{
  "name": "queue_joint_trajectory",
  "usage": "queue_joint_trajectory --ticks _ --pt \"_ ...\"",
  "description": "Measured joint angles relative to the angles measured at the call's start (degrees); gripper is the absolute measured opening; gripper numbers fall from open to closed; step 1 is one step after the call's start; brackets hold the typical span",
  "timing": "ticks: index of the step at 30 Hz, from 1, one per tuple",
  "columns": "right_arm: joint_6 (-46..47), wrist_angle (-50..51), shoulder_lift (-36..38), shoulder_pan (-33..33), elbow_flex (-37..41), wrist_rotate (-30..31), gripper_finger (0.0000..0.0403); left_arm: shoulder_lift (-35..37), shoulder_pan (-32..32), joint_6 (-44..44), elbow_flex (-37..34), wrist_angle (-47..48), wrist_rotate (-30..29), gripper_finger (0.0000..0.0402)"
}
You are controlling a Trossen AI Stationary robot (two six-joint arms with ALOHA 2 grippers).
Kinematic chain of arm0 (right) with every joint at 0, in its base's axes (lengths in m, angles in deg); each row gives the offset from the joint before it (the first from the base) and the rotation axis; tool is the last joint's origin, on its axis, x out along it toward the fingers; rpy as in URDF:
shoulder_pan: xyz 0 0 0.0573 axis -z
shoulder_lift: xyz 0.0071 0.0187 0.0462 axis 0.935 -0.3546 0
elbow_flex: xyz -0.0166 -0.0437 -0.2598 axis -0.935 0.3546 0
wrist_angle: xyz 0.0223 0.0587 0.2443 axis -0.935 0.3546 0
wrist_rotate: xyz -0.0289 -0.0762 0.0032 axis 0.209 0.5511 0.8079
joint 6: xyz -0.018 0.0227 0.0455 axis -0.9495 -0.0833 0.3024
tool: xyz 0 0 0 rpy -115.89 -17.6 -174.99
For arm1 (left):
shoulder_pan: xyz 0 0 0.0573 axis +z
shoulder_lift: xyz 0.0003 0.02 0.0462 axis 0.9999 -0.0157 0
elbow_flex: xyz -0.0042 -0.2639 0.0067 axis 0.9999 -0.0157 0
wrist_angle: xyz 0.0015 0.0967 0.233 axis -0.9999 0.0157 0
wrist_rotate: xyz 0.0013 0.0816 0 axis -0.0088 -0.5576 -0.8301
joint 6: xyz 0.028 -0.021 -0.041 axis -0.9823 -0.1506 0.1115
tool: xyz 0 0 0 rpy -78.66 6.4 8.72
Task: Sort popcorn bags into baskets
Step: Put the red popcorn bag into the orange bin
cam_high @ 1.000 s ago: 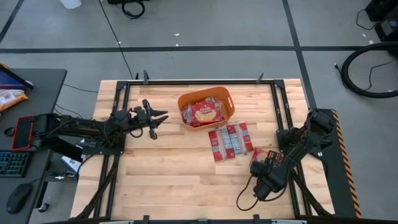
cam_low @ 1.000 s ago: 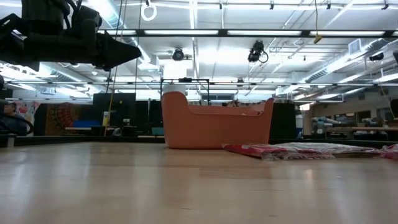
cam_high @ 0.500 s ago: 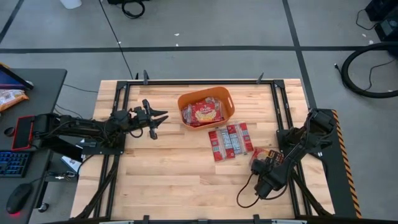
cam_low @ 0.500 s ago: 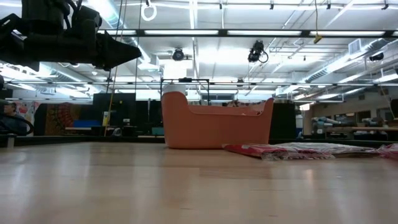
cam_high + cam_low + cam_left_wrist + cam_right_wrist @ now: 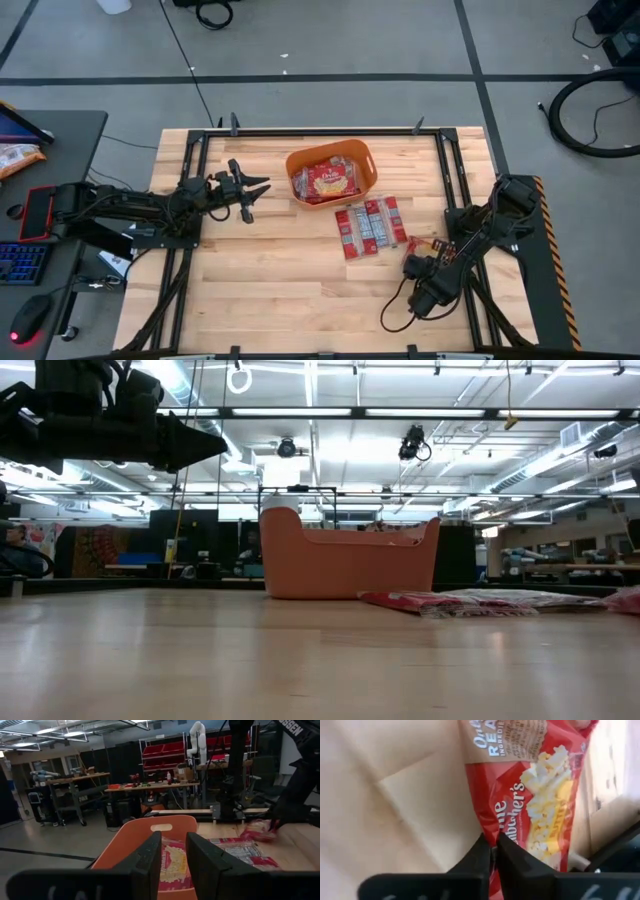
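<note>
The orange basket (image 5: 296, 160) stands at the table's far middle with popcorn bags (image 5: 325, 180) lying in it. Two more red bags (image 5: 370, 225) lie flat side by side on the table just near-right of it. One further popcorn bag (image 5: 428, 245) lies to their right, and my right gripper (image 5: 412, 262) is shut on it. My left gripper (image 5: 255, 190) hovers open above the table, left of the basket, with nothing between its fingers (image 5: 150, 862). My right gripper pinches the popcorn bag's red side edge (image 5: 490, 837) between its two fingers. The fingers slant down at it from the table's near side. The bag stretches away from the fingers toward the far edge, low over the wood.
The black frame rails (image 5: 447, 170) run along the table's sides, close to the right arm. Bare wood lies across the near left of the table (image 5: 270, 290). A desk with a keyboard (image 5: 20, 262) stands beyond the left edge.
My right gripper has shut on the bag at the table's right. In the low view that bag's end at the picture's right edge stands a little higher than before. The left arm has kept still.
</note>
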Motion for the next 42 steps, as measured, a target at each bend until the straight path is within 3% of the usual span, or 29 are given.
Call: queue_joint_trajectory --ticks 6,11,18,21,31,35,42 --pt "-5.0 13.0 0.0 2.8 -9.1 1.6 0.0028 0.0 0.0 0.0 0.0 0.0 0.0 0.0094" --pt "-5.2 24.8 0.1 5.7 -18.7 14.3 0.0039 0.0 0.0 0.0 0.0 0.0 0.0 0.0094" --pt "-14.1 26.6 0.1 10.3 -27.4 32.7 0.0024 0.0 0.0 0.0 0.0 0.0 0.0 0.0094" --pt "-21.4 22.7 0.1 13.3 -27.9 38.5 0.0021 0.0 0.0 0.1 0.0 0.0 0.0 0.0094" --pt "-54.3 2.3 -0.4 25.4 -28.0 49.3 0.0021 0.0 0.0 6.0 0.0 2.8 0.2 0.0094" --pt "-66.8 -6.2 -0.4 31.2 -28.0 47.6 0.0021 2.1 0.0 6.1 0.0 7.9 0.2 0.0094" --pt "-84.3 -20.3 -0.3 39.3 -26.7 42.5 0.0021 13.7 0.0 7.2 0.2 17.8 0.0 0.0094"
